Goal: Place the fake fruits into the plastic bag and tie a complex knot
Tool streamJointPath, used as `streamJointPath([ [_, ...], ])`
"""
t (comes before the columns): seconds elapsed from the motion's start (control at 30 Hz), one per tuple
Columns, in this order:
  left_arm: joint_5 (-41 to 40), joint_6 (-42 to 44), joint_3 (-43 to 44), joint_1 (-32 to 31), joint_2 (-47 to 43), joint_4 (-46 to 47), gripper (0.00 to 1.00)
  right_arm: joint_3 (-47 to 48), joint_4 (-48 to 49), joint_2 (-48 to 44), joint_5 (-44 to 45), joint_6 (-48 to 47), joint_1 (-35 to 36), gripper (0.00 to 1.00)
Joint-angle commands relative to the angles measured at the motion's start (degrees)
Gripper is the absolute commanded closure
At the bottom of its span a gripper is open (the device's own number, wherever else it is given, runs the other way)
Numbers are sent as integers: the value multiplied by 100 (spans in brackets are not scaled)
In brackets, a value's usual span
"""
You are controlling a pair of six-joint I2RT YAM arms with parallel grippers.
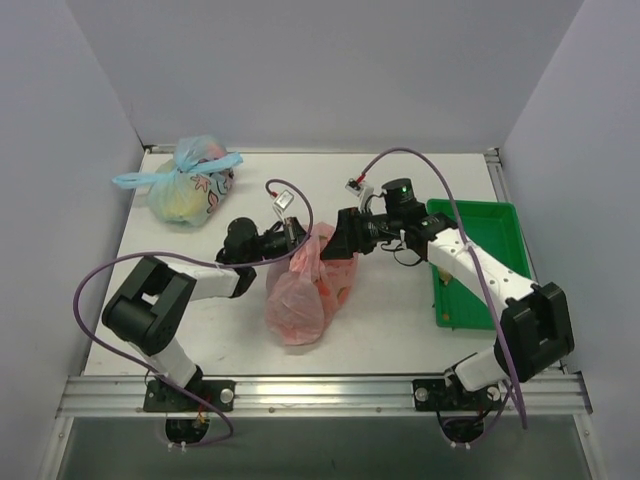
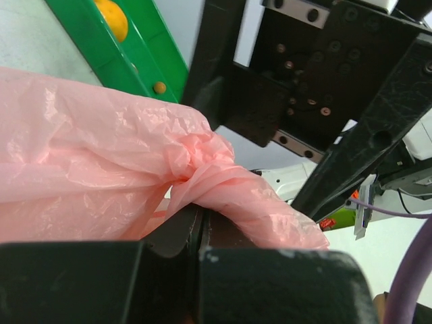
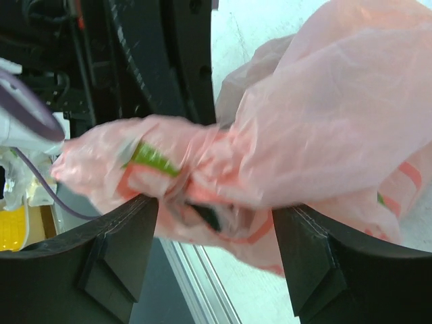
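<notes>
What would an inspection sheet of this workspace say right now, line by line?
Surface: white table, lit evenly.
Job's things: pink plastic bag lying mid-table, its neck twisted between both grippers; one orange fake fruit and a smaller one in the green tray.
Clutter: tied pale blue bag at the far left corner.
Grippers: left gripper shut on the bag's neck; right gripper open around it.
Cables: purple cable loops off the left arm; second cable arches over the right wrist.
Surroundings: plain walls on three sides.

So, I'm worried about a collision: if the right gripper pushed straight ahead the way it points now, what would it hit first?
Probably the plastic bag: its bunched pink film lies between the right gripper's open jaws.
</notes>
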Motion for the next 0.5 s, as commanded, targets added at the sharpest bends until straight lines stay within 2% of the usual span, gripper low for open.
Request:
streamJointPath([
  [0.0, 153, 68, 6, -100, -250, 556, 100, 64, 842, 229, 67, 256, 158, 30],
  [0.13, 197, 7, 24, -162, -232, 635, 100, 249, 1721, 572, -29, 756, 343, 28],
  [0.2, 215, -37, 50, -162, -249, 671, 100, 293, 2248, 748, -195, 1318, 361, 28],
  [0.33, 285, -64, 94, -136, -302, 811, 100, 258, 3786, 915, -372, 2223, 405, 31],
  [0.4, 277, -20, 59, -83, -302, 829, 100, 205, 4130, 915, -381, 2488, 466, 32],
  [0.47, 268, 33, -11, -22, -267, 829, 100, 109, 4044, 845, -460, 2341, 519, 32],
])
